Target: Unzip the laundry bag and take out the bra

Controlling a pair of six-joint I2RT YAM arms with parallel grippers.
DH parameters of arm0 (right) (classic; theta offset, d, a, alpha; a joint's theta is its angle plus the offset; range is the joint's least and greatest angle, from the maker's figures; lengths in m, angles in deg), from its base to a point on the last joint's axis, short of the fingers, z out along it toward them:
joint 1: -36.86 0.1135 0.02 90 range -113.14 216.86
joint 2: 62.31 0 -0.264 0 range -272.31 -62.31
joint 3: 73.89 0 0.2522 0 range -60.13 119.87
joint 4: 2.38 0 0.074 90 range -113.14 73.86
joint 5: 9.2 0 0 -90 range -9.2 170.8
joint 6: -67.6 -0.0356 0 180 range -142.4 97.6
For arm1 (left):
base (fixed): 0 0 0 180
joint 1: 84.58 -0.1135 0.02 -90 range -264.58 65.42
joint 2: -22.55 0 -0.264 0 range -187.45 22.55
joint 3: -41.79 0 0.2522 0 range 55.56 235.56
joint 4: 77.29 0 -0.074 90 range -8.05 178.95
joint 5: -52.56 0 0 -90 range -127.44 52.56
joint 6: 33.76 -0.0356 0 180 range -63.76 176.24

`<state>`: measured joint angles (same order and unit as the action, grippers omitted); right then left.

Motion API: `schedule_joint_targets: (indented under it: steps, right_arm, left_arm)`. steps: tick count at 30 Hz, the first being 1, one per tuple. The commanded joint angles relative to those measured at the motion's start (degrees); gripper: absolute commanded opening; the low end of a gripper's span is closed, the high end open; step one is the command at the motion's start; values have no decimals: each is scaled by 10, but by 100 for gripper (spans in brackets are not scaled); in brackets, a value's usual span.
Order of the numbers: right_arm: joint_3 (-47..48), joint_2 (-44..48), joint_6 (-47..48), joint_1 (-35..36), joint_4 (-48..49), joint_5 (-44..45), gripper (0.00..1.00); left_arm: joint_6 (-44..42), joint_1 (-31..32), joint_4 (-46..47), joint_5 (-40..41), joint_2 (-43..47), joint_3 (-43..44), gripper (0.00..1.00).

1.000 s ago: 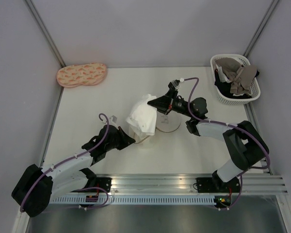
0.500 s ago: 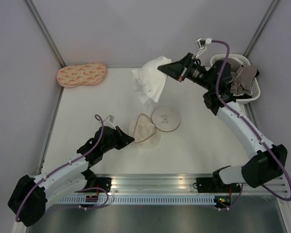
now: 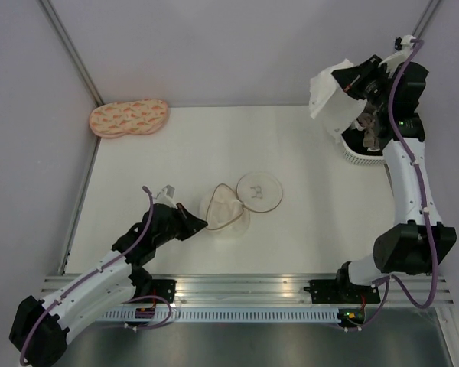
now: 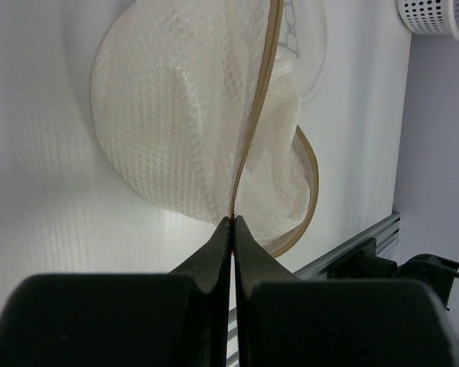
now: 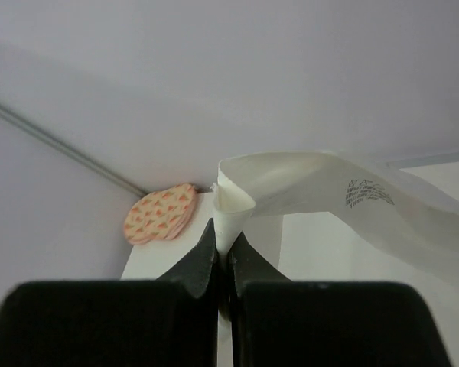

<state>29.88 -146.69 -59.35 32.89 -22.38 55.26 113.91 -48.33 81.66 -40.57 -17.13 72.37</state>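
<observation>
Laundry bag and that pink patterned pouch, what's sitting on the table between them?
Nothing. In the top view, the stretch of white table between the laundry bag and the pink patterned pouch is bare.

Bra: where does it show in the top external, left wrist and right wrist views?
Top external: the bra hangs at upper right, above the basket.
Left wrist: not in it; the laundry bag fills that view.
Right wrist: the bra runs across centre and right, pinched in the right end effector.
Shared landmark: the patterned pouch, left of the bra in both of its views.
</observation>
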Motion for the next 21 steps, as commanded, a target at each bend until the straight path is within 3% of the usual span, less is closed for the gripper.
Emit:
schedule_joint_targets:
  steps: [1, 11, 21]
  right_arm:
    - [52, -18, 14, -47, 5, 14, 0]
    - [161, -154, -25, -173, 17, 14, 0]
    - [326, -345, -63, -217, 3, 8, 0]
  left_arm:
    - [2, -5, -31, 1, 21, -7, 2]
    - [0, -5, -95, 17, 50, 7, 2]
    - [-4, -6, -145, 48, 51, 50, 2]
